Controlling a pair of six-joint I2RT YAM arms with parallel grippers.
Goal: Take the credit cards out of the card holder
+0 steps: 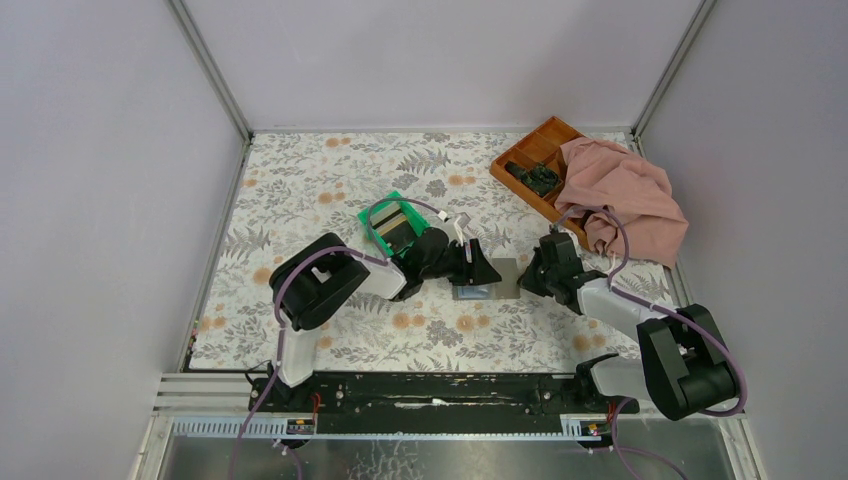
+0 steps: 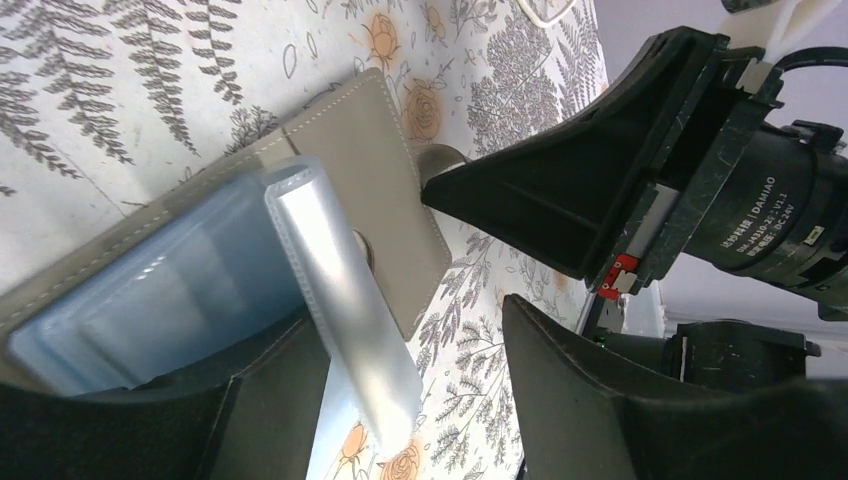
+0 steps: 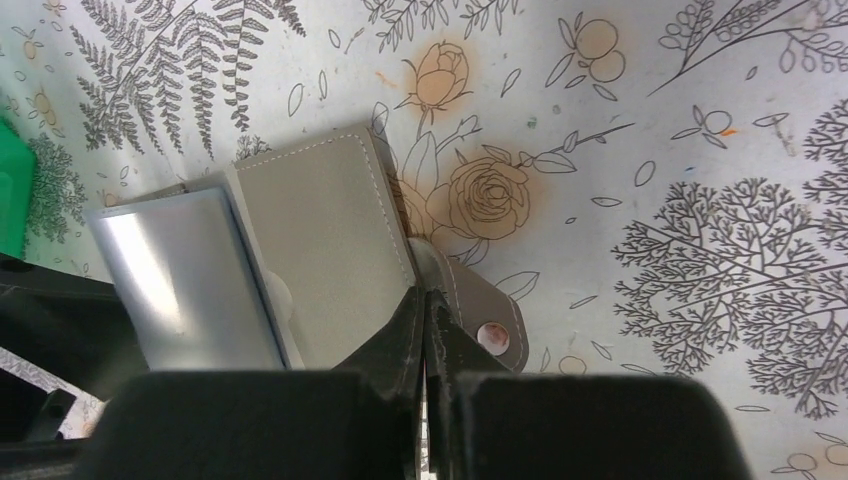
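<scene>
The card holder (image 1: 503, 272) lies open on the floral table between both grippers. In the left wrist view it shows a grey-beige cover (image 2: 375, 170) and bluish clear sleeves (image 2: 170, 290). A shiny grey leaf (image 2: 345, 300) stands up from it; I cannot tell whether it is a card or a sleeve. My left gripper (image 2: 415, 345) is open astride that leaf, which is close to the left finger (image 2: 270, 400). My right gripper (image 3: 425, 300) is shut on the cover's edge beside the snap tab (image 3: 488, 325). Credit cards (image 1: 395, 228) lie in the green bin (image 1: 372, 222).
An orange-brown compartment tray (image 1: 535, 150) stands at the back right, partly under a pink cloth (image 1: 625, 195). The green bin's edge also shows at the left of the right wrist view (image 3: 10, 190). Grey walls close in the table on three sides.
</scene>
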